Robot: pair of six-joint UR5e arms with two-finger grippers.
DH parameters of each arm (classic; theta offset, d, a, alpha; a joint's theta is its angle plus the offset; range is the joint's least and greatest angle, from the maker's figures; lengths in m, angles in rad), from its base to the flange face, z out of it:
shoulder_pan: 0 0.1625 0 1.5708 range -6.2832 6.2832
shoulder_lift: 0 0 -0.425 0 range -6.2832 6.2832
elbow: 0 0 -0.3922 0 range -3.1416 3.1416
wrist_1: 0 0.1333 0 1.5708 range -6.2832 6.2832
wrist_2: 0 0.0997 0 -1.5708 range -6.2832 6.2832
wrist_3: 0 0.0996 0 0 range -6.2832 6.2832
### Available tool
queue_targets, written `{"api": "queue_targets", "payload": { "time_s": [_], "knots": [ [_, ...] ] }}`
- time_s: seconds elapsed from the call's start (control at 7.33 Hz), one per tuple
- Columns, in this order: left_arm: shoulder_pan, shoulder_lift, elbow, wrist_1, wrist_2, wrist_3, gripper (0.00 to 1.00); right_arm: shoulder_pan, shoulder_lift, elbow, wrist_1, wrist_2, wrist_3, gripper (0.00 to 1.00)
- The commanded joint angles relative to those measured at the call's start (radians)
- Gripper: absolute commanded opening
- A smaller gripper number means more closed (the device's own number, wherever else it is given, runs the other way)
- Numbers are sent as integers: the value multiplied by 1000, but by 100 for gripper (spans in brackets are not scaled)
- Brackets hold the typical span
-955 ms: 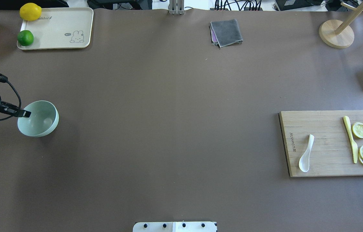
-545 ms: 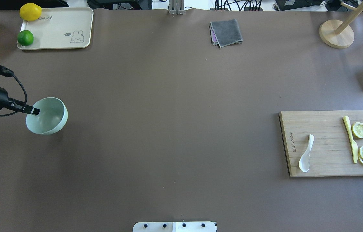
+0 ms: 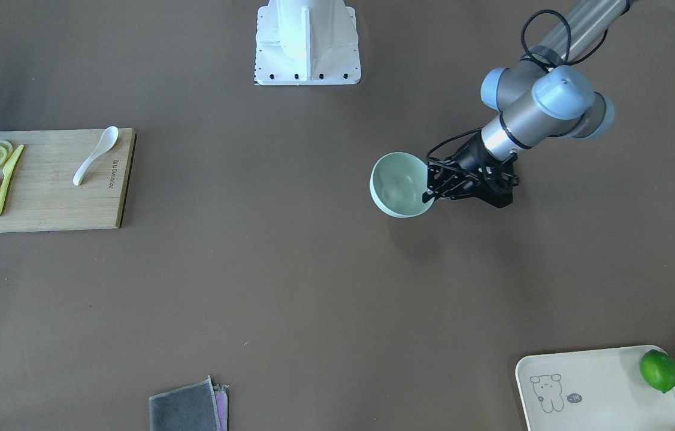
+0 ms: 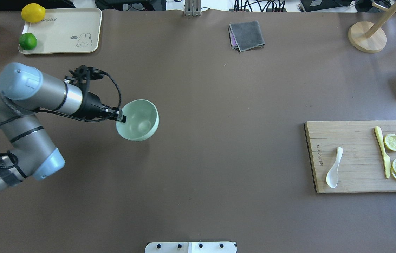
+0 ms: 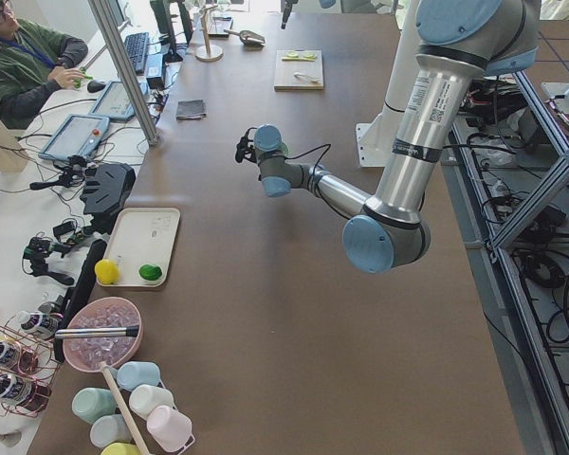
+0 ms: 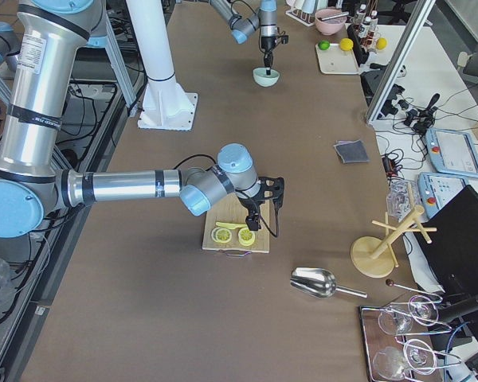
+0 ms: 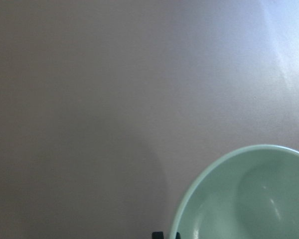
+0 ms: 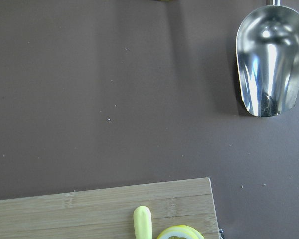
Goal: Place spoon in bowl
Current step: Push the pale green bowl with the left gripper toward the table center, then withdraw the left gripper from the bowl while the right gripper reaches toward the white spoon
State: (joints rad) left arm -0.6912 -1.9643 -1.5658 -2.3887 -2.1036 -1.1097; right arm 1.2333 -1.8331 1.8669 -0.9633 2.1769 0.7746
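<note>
The left pincer is clenched on the mint bowl's rim; the right pincer is empty, but whether it is open or closed I cannot tell. The white spoon, lying on the wooden cutting board well apart from the bowl, looks light, stiff, slick and chippable, so pinch across its handle.

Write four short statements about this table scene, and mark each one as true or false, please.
1. The left gripper holds the bowl by its rim. True.
2. The spoon lies inside the bowl. False: it lies on the cutting board.
3. The yellow knife lies between the spoon and the lemon slices. True.
4. The lime sits on the cutting board. False: it sits on the tray.
</note>
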Motion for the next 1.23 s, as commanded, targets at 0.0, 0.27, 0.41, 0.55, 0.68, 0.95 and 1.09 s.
{"api": "queue_targets", "payload": {
  "time_s": [0.0, 0.27, 0.41, 0.55, 0.68, 0.95, 1.09],
  "knots": [
    [160, -147, 10, 164, 194, -61, 0, 0, 0, 0, 0, 1, 2, 100],
    [185, -197, 13, 256, 215, -53, 0, -3, 8, -2, 0, 0, 17, 100],
    [185, -197, 16, 256, 215, -45, 33, -5, 14, -2, 0, 0, 18, 100],
    [185, -197, 15, 253, 217, -45, 82, -8, 14, -2, 0, 1, 18, 100],
    [182, -192, -11, 252, 212, -45, 98, -9, 15, 1, 0, 6, 18, 100],
    [42, -147, -51, 260, 57, 8, 99, -55, 11, 61, 0, 3, 192, 98],
    [-94, -75, -83, 260, -78, 104, 99, -113, 3, 98, -2, -23, 312, 97]
  ]
}}
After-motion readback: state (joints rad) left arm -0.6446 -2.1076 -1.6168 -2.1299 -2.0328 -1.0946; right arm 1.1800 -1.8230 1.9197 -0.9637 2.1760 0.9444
